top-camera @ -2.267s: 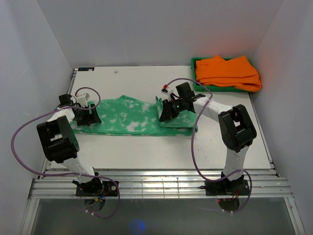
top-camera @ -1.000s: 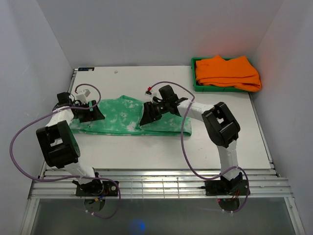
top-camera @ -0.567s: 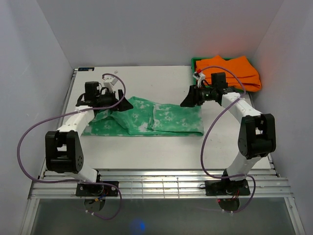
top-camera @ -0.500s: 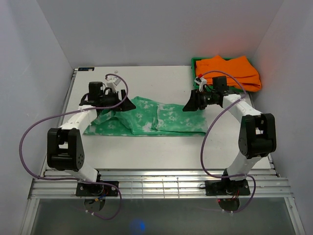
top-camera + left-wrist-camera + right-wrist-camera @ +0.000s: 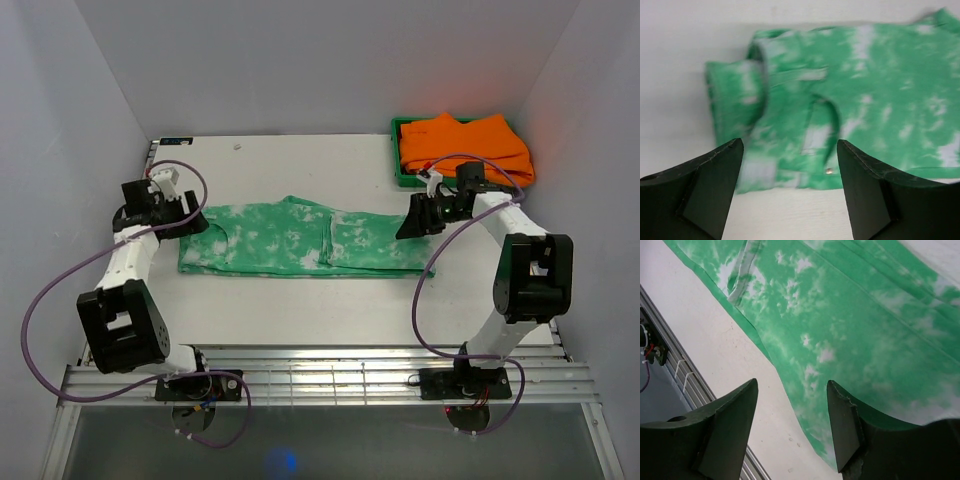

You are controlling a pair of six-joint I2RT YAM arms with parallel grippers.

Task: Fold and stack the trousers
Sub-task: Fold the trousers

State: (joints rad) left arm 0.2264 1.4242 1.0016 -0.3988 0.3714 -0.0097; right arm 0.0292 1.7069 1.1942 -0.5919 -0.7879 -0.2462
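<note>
Both the left gripper (image 5: 789,145) and the right gripper (image 5: 792,385) hung spread and empty over opposite ends of the trousers (image 5: 290,240), flat on the bench (image 5: 300,300). From above, the right gripper hid only the back corner of their right end.

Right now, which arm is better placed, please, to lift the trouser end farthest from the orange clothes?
Left: the left claw hovers open at that end of the trousers; the right claw is opposite.

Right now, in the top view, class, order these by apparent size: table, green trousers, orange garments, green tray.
1. table
2. trousers
3. orange garments
4. green tray, rank unsure: the garments hide most of it.
</note>
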